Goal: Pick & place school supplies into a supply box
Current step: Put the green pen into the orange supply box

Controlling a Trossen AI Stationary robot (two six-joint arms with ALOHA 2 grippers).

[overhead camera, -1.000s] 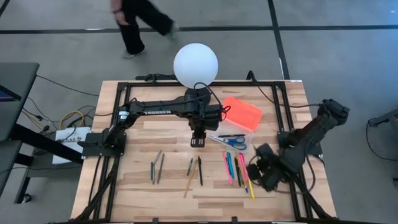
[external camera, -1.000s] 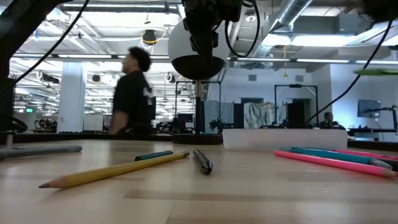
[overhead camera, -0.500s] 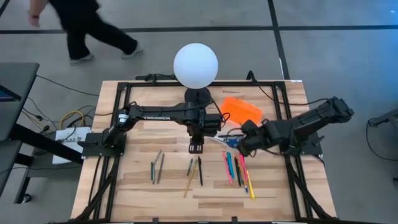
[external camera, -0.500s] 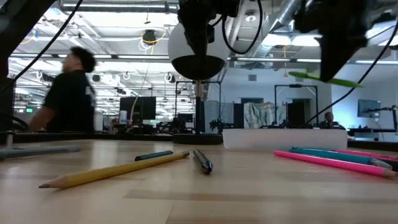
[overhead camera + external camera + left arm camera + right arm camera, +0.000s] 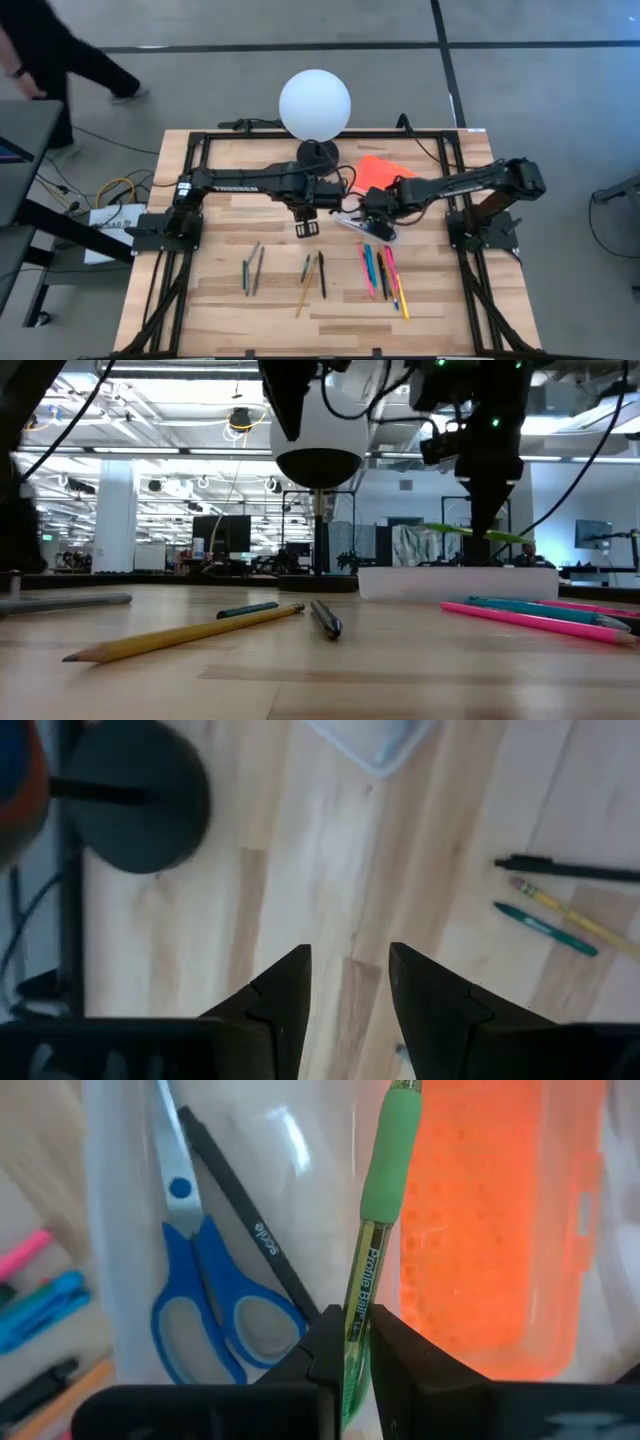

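Green and see-through, the pen (image 5: 372, 1230) is pinched tight in the right tool (image 5: 345, 1342), which hangs over the open supply box (image 5: 120, 1200). The pen is thin, stiff, smooth and very light. Its soft green rubber sleeve near the tip looks like the best place to hold it. The tool holds it lower down, on the slick clear barrel, so I think it could slip or swing a little.

Inside the clear plastic box lie blue-handled scissors (image 5: 205, 1295) and a black pen (image 5: 240, 1230). The orange lid (image 5: 490, 1220) is bumpy with tiny dots and lies open beside the box.

Many more pens and pencils lie on the wooden desk (image 5: 220, 300). They are long, round and could easily roll. A yellow pencil (image 5: 190, 632) of painted wood has a sharp point, and a pink marker (image 5: 530, 622) is smooth plastic. Each is best gripped around its middle.

The left tool (image 5: 347, 982) hovers over bare desk near the lamp's dark round base (image 5: 135, 805). Its fingers are a little apart and hold nothing. From above, I cannot be sure how high the green pen hangs.
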